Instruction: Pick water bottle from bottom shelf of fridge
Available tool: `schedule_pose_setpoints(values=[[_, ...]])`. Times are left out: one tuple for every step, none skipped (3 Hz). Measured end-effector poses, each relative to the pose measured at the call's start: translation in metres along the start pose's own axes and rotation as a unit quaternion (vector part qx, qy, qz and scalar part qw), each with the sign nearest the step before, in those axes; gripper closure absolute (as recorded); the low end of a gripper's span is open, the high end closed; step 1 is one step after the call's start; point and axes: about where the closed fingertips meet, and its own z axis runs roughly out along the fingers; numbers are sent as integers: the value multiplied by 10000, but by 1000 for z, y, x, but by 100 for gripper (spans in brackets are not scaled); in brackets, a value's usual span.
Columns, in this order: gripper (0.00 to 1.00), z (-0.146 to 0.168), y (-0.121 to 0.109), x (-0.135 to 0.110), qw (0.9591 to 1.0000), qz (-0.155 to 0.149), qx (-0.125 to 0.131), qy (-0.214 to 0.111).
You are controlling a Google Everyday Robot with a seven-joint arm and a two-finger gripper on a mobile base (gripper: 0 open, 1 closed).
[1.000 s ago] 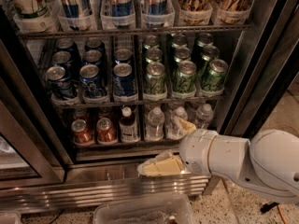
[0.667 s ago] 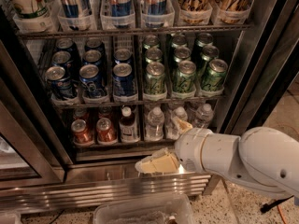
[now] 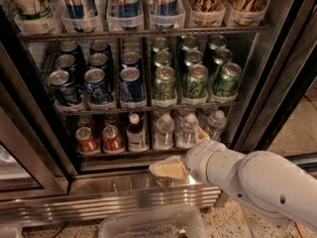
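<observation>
Water bottle point(image 3: 187, 131): upright on bottom shelf point(image 3: 124, 153), long axis vertical, cap up.
Gripper point(image 3: 177, 150): at shelf front, spread open, empty.

From where I stood, the gripper point(image 3: 179, 152) hung at five o'clock from the middle of the steel-grey, black-edged fridge point(image 3: 30, 150), its fingers point(image 3: 168, 169) cream-yellow on a plain white arm point(image 3: 265, 185). At its twelve o'clock the water bottle point(image 3: 187, 132) was clear, with a white cap. Along the bottom shelf point(image 3: 99, 182), towards nine o'clock, came a dark brown bottle point(image 3: 136, 134) capped white, then red cans point(image 3: 113, 139). Higher up were green cans point(image 3: 194, 79) at one o'clock and blue cans point(image 3: 99, 81) at eleven. The base panel point(image 3: 99, 206) was ribbed silver and the floor point(image 3: 233, 226) was speckled.
</observation>
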Motion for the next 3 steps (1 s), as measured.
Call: schedule_pose_setpoints(values=[[0,0,-21,5,9980,-155,554,-266],[0,-3,-34,16,9929,-270,940,-670],[0,-2,-39,25,9893,-191,1021,-1022]])
